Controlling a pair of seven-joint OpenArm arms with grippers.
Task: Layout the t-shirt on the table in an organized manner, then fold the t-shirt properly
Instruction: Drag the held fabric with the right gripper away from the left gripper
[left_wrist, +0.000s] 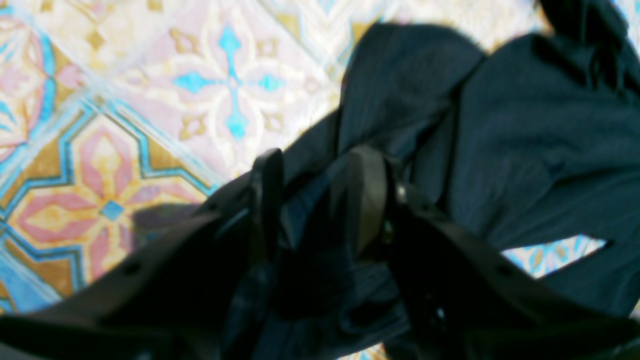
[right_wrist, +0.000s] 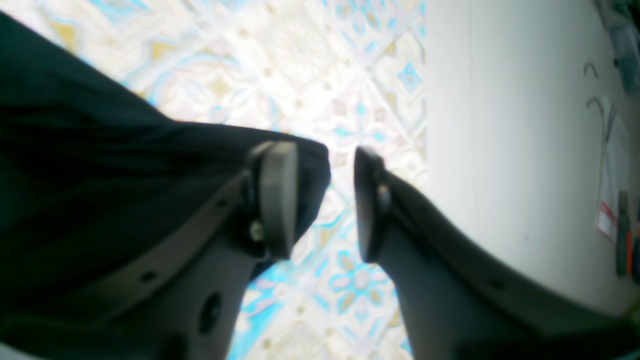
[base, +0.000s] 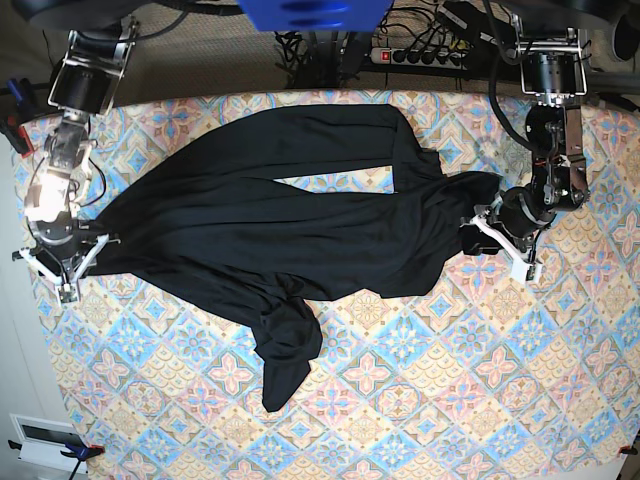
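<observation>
The black t-shirt (base: 300, 220) lies crumpled across the back half of the patterned table (base: 450, 400), with one lobe trailing toward the front. My left gripper (base: 497, 243) is at the shirt's right edge. In the left wrist view its fingers stand apart (left_wrist: 317, 200) with dark t-shirt fabric (left_wrist: 525, 125) under and between them. My right gripper (base: 62, 262) is at the shirt's left tip, near the table's left edge. In the right wrist view it is open (right_wrist: 325, 200): bare table (right_wrist: 300, 65) shows in the gap, and the t-shirt's edge (right_wrist: 100, 175) lies behind one finger.
A white strip-like item with a cable lies off the table's left edge, near the front. A pale floor (right_wrist: 500, 150) runs beside the table's left edge, close to my right gripper. A white box (base: 40, 440) sits at the front left corner.
</observation>
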